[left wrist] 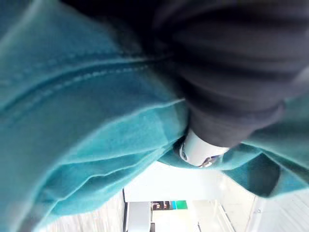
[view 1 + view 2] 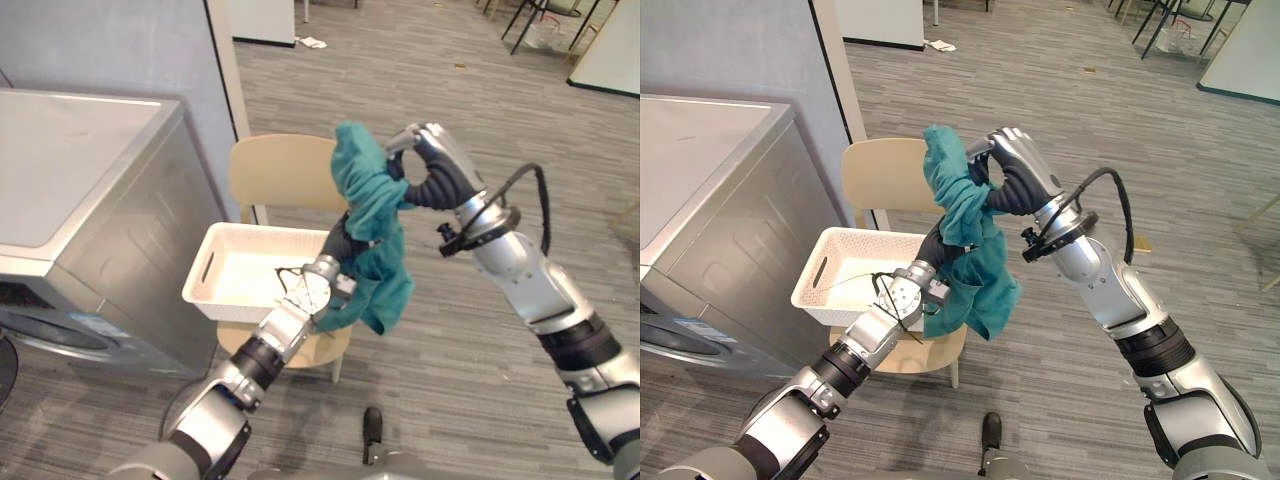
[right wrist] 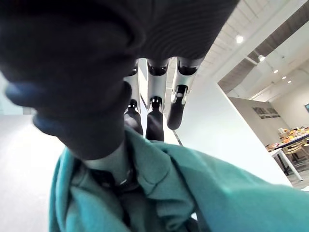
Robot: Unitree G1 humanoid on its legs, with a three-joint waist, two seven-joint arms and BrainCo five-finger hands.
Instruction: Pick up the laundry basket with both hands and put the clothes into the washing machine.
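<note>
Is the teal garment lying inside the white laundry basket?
No, the teal garment hangs in the air, lifted clear of the white laundry basket, its top at the opening right hand.

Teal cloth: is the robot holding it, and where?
Yes. The right hand is opening its fingers at the teal cloth near its top. The left hand is buried in the cloth's middle; it grips the cloth there.
</note>
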